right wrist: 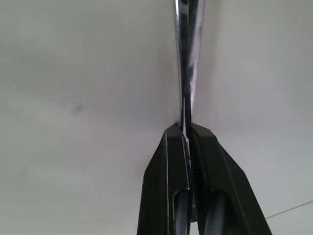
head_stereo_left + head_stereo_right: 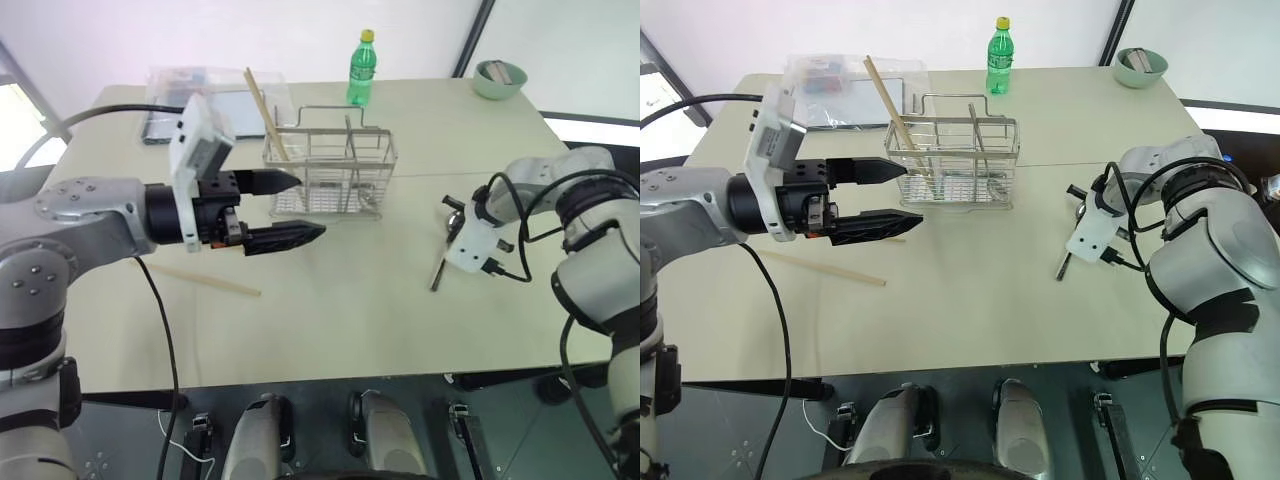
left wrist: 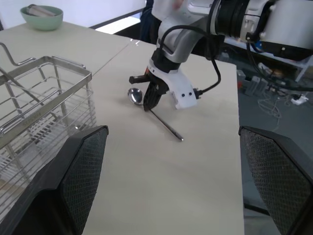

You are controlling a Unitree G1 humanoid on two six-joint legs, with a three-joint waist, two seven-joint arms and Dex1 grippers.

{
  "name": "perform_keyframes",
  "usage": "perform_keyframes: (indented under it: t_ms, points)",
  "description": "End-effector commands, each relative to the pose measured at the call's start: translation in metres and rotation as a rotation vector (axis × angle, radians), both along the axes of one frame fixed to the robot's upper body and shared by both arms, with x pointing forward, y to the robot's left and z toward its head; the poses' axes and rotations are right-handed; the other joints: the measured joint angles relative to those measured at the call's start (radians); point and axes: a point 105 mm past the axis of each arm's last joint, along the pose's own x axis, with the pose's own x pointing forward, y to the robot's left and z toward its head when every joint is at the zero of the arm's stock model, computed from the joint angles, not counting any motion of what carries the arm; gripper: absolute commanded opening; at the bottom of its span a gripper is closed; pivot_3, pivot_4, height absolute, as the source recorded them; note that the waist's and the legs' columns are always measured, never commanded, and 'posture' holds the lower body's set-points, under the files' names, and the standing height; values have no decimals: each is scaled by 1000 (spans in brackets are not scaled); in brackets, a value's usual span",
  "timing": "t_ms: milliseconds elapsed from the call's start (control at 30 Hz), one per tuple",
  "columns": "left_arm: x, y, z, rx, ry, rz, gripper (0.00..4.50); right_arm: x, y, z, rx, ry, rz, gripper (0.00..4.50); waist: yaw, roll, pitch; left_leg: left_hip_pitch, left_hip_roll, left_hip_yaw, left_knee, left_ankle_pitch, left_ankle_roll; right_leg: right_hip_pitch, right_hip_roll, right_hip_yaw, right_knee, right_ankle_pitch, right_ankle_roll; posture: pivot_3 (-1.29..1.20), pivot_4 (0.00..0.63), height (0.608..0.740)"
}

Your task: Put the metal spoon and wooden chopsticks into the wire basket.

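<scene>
Right pincer [image 1: 186, 131] pinching metal spoon [image 3: 164, 124], bowl partly hidden, left pincer [image 2: 290, 208] wide

both arms wear smooth silver-grey shells with round joint caps set with small dark screws, and black collars at the wrists. each wrist carries a white plastic camera block. loose black cables run along both arms, and the fingers [image 3: 83, 181] are black with ribbed pads.

Head stereo downward; wrist views perhaps close.
</scene>
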Motion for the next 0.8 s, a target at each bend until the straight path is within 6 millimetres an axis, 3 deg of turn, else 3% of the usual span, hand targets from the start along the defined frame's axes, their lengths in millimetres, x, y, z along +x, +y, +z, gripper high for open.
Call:
perform_keyframes:
  t_ms: [33, 233, 300, 367, 433, 500, 567, 800]
  points:
    - [4, 7, 12, -17, -59, 21, 4500, -2, 16, 34, 335, 49, -107, 55, 1, 0, 1, 0, 0, 0, 0, 0, 0, 0, 0, 0, 0, 0, 0, 0, 150, 707]
    - [15, 19, 18, -7, -87, 46, 4500, -15, 14, 95, 807, 229, -289, 55, 20, 2, 1, 0, 2, -2, 1, 0, 1, 2, 0, -2, -1, 0, 0, 0, 150, 707]
    - [21, 24, 23, -6, -100, 58, 4500, -29, 18, 129, 1018, 350, -350, 55, 33, 4, 3, 0, 1, -2, 1, -1, 1, 2, -1, -2, -1, 0, 0, 0, 150, 707]
    - [28, 26, 27, -5, -114, 64, 4500, -35, 27, 178, 1293, 490, -384, 55, 32, 5, 4, -1, 0, -2, 1, -1, 2, 1, -3, -3, 0, 0, 0, 0, 150, 707]
    - [32, 27, 28, -3, -122, 62, 4500, -37, 34, 200, 1433, 561, -410, 55, 28, 6, 3, -4, 1, -2, 1, -1, 2, -4, -4, -3, 1, 1, -2, 0, 150, 707]
    - [36, 25, 30, -9, -133, 51, 4500, -23, 47, 220, 1617, 551, -445, 55, 27, 6, 3, -5, 1, -1, 1, -1, 2, -6, -3, -3, 2, 1, -2, 0, 150, 707]
    - [38, 23, 31, -11, -141, 43, 4500, -14, 55, 227, 1702, 537, -475, 55, 27, 6, 3, -5, 1, -1, 0, -1, 2, -7, -2, -3, 2, 1, -2, 0, 150, 707]
    - [37, 17, 34, -22, -160, 21, 4500, 14, 90, 193, 1734, 510, -549, 55, 36, 6, 3, -10, 0, 1, 1, -1, 2, -10, -3, -3, 2, 2, -1, 0, 150, 707]
